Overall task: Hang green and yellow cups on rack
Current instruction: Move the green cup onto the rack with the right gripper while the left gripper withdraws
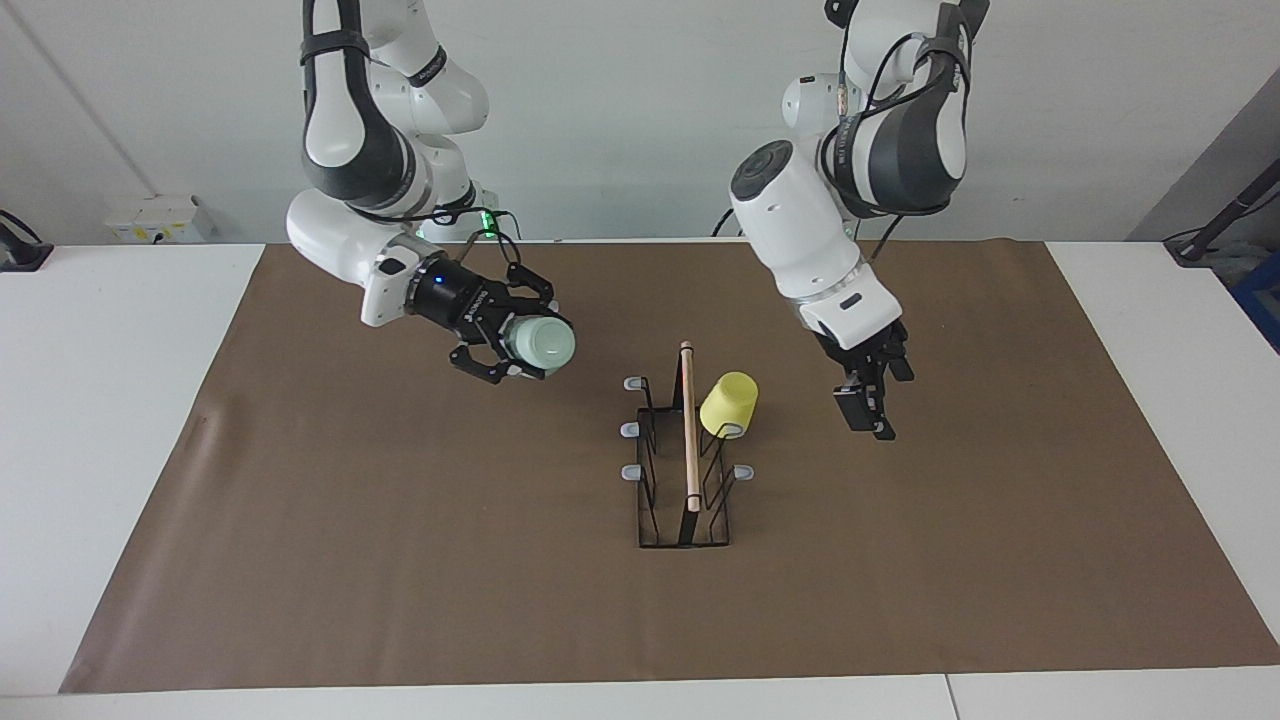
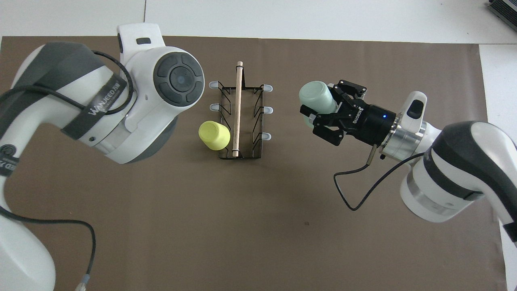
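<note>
The yellow cup point(image 1: 729, 403) is hung on the rack point(image 1: 686, 455); the green cup point(image 1: 540, 343), pinched by the right claw point(image 1: 505, 348), remains; the left claw point(image 1: 868, 408) is spread.

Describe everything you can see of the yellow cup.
The yellow cup is a small, handleless, tapered cup, seemingly plastic. It hangs mouth-down and tilted on a prong of the black wire rack, on the side toward the left arm's end, beside the wooden rod. Only the rack touches it.
</note>
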`<action>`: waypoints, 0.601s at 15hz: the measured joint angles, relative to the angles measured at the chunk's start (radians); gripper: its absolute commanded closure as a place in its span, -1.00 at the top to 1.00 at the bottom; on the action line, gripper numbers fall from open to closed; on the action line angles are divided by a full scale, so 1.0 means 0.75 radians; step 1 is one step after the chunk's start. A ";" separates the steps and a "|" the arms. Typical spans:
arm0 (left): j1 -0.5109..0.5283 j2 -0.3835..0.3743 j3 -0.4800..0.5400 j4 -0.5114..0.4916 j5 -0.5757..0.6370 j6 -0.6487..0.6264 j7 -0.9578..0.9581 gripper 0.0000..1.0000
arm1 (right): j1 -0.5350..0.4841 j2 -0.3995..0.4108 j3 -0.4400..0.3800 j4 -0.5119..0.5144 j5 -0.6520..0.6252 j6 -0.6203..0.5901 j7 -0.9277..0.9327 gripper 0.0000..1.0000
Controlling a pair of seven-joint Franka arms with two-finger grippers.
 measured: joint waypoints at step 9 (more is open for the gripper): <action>0.005 -0.019 0.336 -0.003 -0.585 0.203 0.717 1.00 | 0.192 0.133 0.002 -0.006 0.383 0.217 -0.421 -1.00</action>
